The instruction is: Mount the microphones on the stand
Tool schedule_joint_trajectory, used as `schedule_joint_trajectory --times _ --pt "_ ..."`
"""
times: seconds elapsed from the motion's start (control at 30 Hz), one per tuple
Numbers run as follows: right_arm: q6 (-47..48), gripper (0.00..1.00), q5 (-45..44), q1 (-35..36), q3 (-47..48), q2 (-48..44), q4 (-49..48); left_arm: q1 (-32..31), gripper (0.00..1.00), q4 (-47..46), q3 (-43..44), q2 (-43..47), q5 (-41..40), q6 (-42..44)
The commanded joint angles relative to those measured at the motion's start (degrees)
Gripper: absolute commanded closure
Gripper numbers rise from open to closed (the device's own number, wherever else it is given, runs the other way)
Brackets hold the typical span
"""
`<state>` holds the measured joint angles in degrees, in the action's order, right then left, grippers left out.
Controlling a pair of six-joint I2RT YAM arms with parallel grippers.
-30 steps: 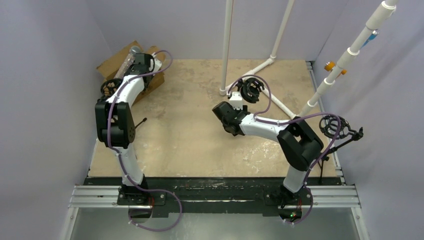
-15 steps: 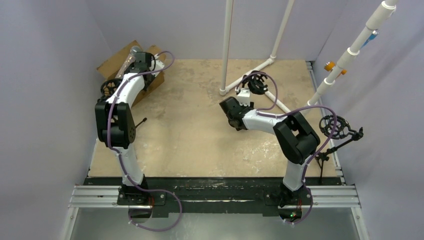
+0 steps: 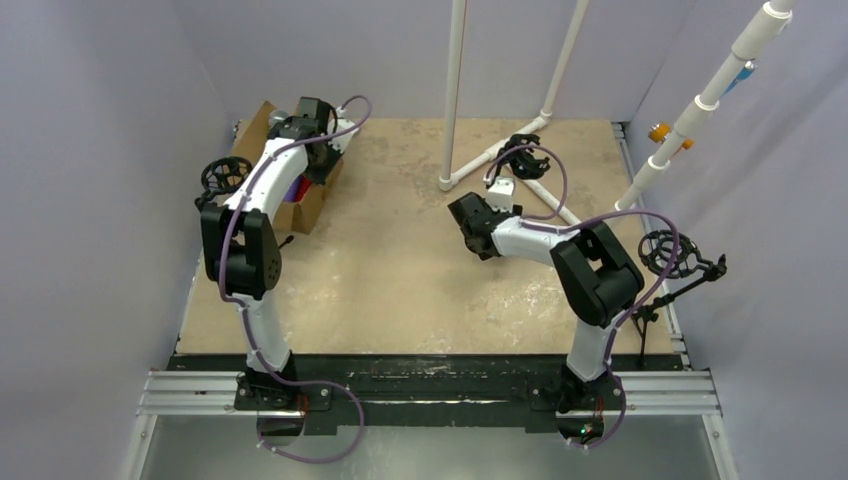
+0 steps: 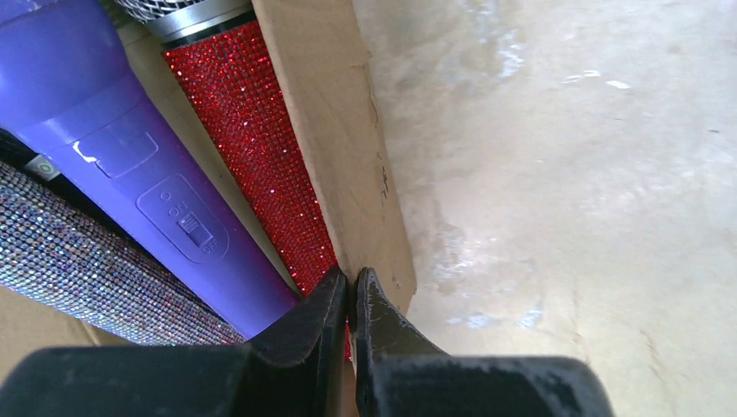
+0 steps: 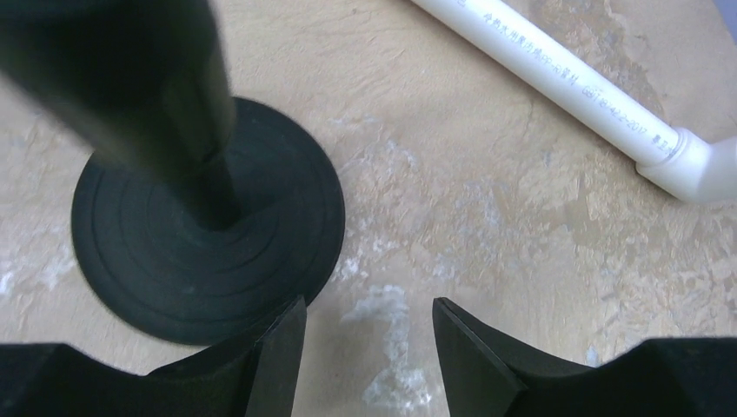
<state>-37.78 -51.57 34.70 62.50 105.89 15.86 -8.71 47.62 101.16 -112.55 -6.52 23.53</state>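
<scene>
The left claw point(image 4: 349, 291) has its fingers nearly closed, tips pinching the cardboard box wall point(image 4: 339, 130). Just left of the tips, inside the box, lie the red glitter microphone point(image 4: 252, 148), the purple microphone point(image 4: 113, 148) and the silver glitter microphone point(image 4: 69, 252), side by side. The right claw point(image 5: 365, 326) is spread and empty above the table point(image 5: 521, 261). The round black stand base point(image 5: 156, 261) lies to its left and a white pipe point(image 5: 556, 78) ahead-right.

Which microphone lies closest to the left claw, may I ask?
The red glitter microphone, against the box wall beside the left claw; the purple microphone and silver glitter microphone lie farther.
</scene>
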Motion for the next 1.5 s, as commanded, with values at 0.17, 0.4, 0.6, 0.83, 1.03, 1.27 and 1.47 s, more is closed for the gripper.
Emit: schedule_joint_trajectory --times 0.17,0.4,0.6,0.83,1.03,1.27,1.47 --pt "-8.2 0.39 -3.9 9.7 -2.8 -5.4 5.6 -6.9 1.00 4.6 4.4 3.7 10.4 -9.2" --pt "-8.7 0.37 -2.0 15.1 -3.4 -8.4 6.6 -11.4 1.00 3.4 -0.8 9.8 18.3 -25.2" --pt "-6.0 0.32 2.7 18.2 0.1 -9.0 5.5 -14.0 1.00 1.8 -6.9 16.7 22.7 -32.9" --pt "-3.5 0.30 8.4 18.2 5.6 -9.7 5.5 -14.8 0.39 -0.8 -14.2 24.3 20.1 -34.2" --pt "-5.5 0.31 10.2 18.2 9.0 -11.4 9.2 -14.7 0.30 2.5 -10.3 29.0 14.1 -29.6" --pt "-8.7 0.34 11.7 18.3 11.9 -13.5 12.5 -14.1 0.33 -1.7 -12.5 29.5 1.0 -19.8" --pt "-7.7 0.35 14.8 18.3 16.9 -11.8 11.2 -6.5 0.44 -4.4 -15.9 27.2 2.1 -22.3"
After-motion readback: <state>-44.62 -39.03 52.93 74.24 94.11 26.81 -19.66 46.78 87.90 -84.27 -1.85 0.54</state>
